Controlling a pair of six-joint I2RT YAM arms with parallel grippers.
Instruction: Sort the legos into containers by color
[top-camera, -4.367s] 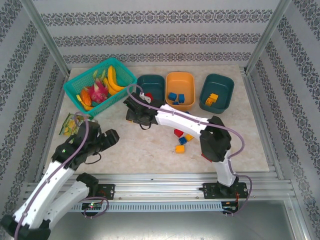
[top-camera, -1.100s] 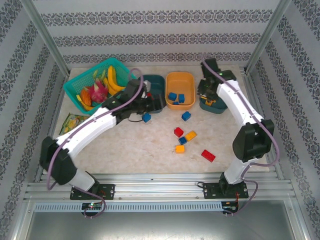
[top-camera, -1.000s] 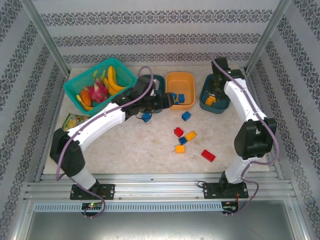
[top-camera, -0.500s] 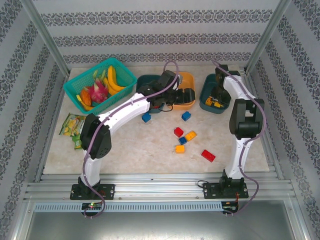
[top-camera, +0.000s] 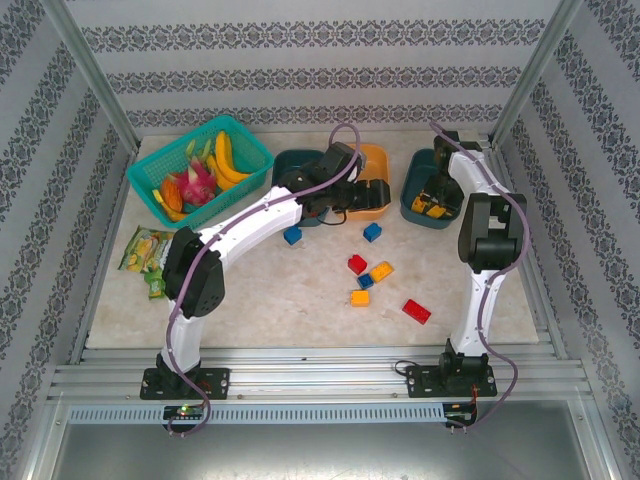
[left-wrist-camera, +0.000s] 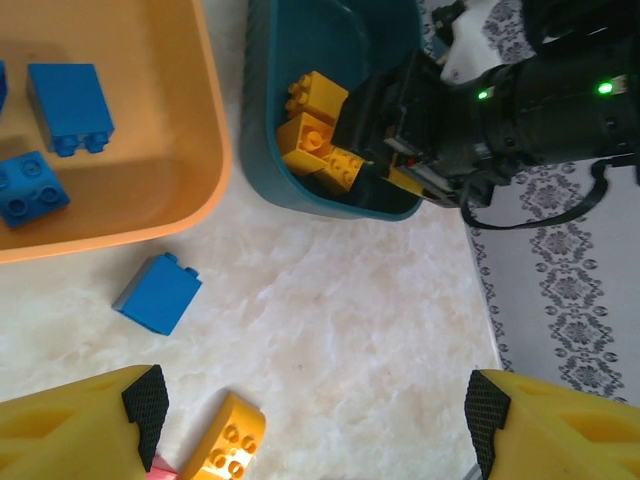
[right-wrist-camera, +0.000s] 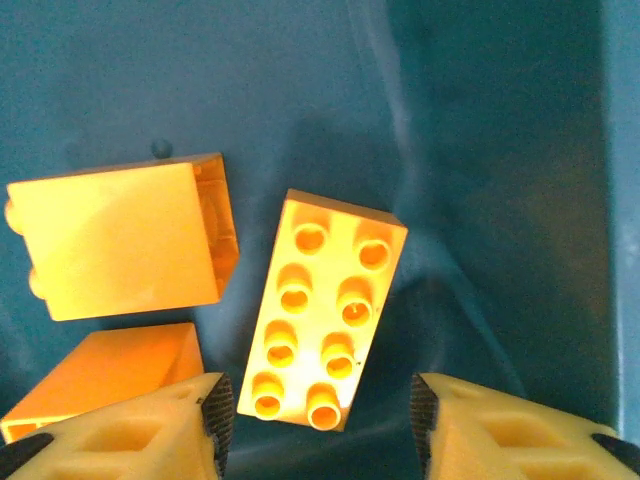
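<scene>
With both empty, your right gripper (right-wrist-camera: 315, 408) stands parted over a yellow brick (right-wrist-camera: 322, 318) lying in the teal tub (right-wrist-camera: 480, 150) and your left gripper (left-wrist-camera: 315, 410) hangs wide above a blue brick (left-wrist-camera: 157, 293) on the table (left-wrist-camera: 330, 300); judge them light, hard and slick, so pinch the flat sidewalls.

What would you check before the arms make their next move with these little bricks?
1. Right gripper free of the yellow brick: ok, jaws apart, brick lying in the right teal tub.
2. That tub holds yellow only: ok.
3. Left gripper open and empty: ok.
4. Orange tub holds only blue bricks: ok, as far as shown.
5. Table cleared of loose bricks: not ok, several lie there.
6. Left teal tub contents: cannot tell, left arm covers part.
</scene>
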